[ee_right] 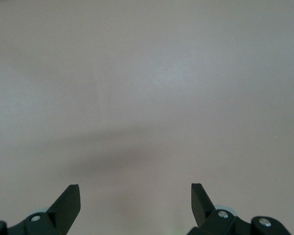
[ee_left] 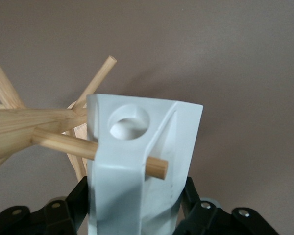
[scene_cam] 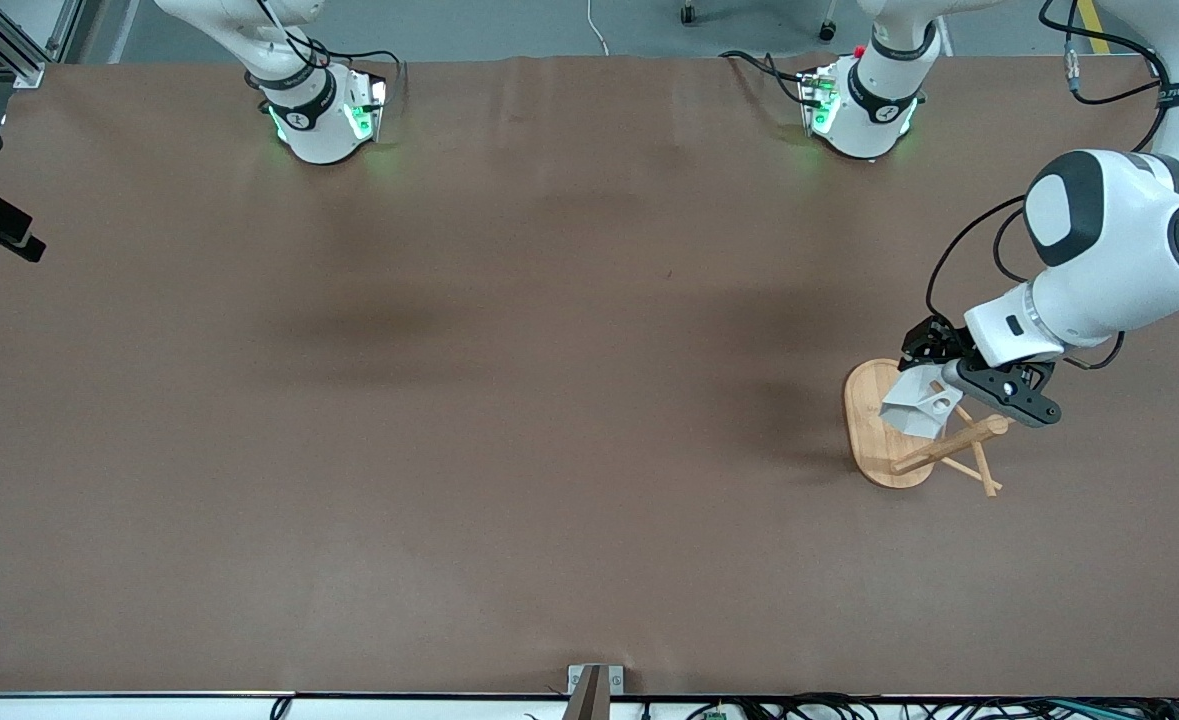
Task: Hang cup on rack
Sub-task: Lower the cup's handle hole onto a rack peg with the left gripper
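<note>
We are at the hanging step: the left gripper (scene_cam: 934, 372) grasps the cup (ee_left: 137, 166) over the rack (scene_cam: 874, 430), a peg (ee_left: 68, 143) crossing its handle. Next, lower and release. The right gripper (ee_right: 135, 196) waits, released.

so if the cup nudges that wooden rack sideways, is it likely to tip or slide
The rack probably resists tipping: its flat oval base is wide compared with the post. It looks like light wood on a smooth table, so a firm push may slide it. The thin peg next to the cup in the left pincer might flex.
</note>
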